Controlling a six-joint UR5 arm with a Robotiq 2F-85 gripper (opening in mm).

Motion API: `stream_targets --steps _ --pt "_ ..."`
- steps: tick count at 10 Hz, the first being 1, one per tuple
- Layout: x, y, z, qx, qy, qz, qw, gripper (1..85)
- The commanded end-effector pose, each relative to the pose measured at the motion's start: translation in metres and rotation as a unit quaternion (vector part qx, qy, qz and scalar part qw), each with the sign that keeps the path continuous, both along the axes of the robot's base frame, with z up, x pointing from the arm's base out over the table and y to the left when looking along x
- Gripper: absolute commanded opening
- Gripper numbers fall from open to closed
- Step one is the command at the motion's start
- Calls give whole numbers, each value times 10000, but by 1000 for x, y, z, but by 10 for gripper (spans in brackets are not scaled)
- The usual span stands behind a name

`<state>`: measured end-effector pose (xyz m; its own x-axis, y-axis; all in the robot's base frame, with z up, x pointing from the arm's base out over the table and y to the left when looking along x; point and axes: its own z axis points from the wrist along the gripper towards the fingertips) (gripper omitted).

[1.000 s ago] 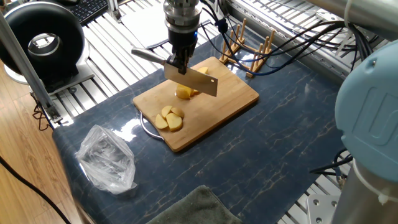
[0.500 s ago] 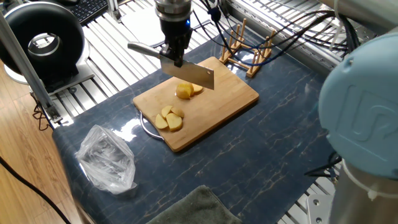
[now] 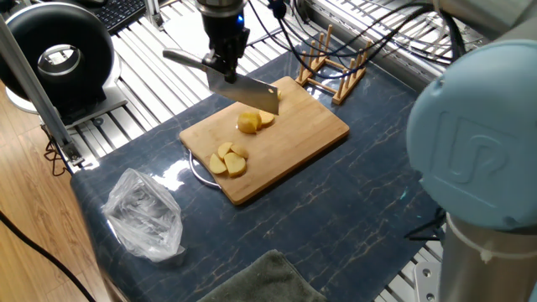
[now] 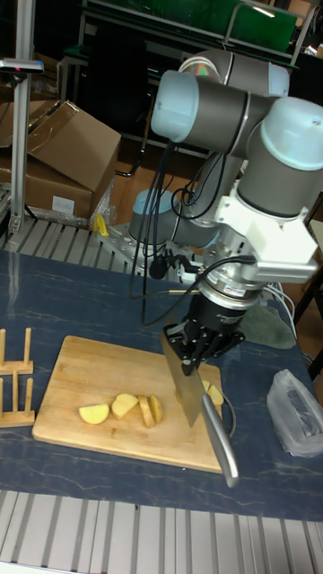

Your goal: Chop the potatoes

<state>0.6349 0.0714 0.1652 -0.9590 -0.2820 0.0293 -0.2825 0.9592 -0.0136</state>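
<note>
Bamboo is the material of the cutting board (image 3: 277, 147), which is lying on the dark blue marbled table (image 3: 369, 210). On this board the potatoes are sitting in two groups. One rounded piece with a few slices (image 3: 252, 122) is lying near the middle of the board, and a small heap of slices (image 3: 228, 160) is lying closer to the near left edge. In the tall fixed view the first group (image 4: 126, 409) is showing as a wedge with slices leaning beside it.

The gripper (image 3: 223, 60) is hanging over the far left part of the board, and its jaws are clenched on the cleaver (image 3: 249, 93). The blade is in the air, tilted, just above and behind the rounded piece and not touching it. The metal handle (image 3: 186, 60) is pointing to the far left, beyond the board edge.

A crumpled clear plastic bag (image 3: 144, 214) is lying on the table at the near left, well apart from the board. A small wooden rack (image 3: 329, 63) is standing just beyond the far corner of the board. A grey cloth (image 3: 260, 281) is lying at the near edge of the table.
</note>
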Motion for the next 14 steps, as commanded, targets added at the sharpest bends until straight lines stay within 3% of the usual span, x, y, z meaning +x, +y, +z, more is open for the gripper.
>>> stream_targets --steps 1,5,14 --pt "11 19 9 113 -10 -179 9998 10" --pt "24 27 7 136 -65 -255 9996 10" --pt "36 -1 -4 163 -145 22 9998 10"
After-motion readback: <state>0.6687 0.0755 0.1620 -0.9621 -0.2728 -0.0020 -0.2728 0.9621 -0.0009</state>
